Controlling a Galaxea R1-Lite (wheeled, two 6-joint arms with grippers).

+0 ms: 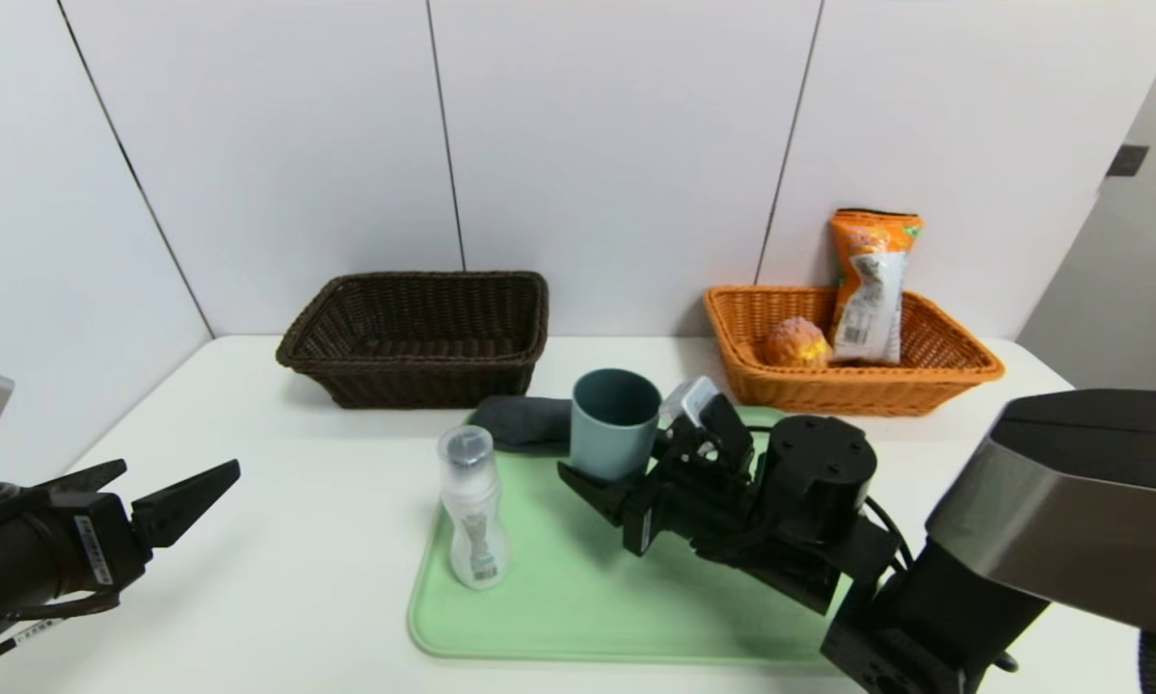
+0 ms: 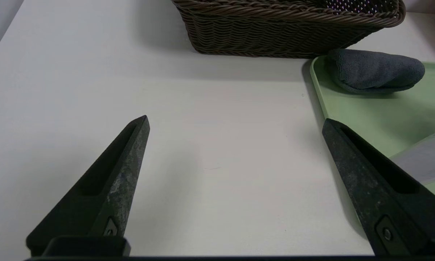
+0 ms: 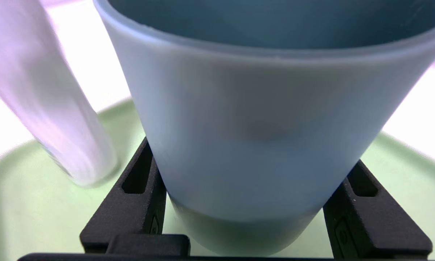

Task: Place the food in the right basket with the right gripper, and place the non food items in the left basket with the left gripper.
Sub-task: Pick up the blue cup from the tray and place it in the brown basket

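The left pincer is held wide open and empty above the bench. On the green tray, 1 bottle is stood; beside it, the teal cup is gripped by the part-open right pincer. Beyond, 1 bun and 1 packet are held in the orange-tan basket.

Green tray on white table

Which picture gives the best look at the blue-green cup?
The right wrist view: the cup fills its middle, between the right gripper's jaws. The head view shows it whole but smaller, above the tray. The left wrist view catches only a sliver.
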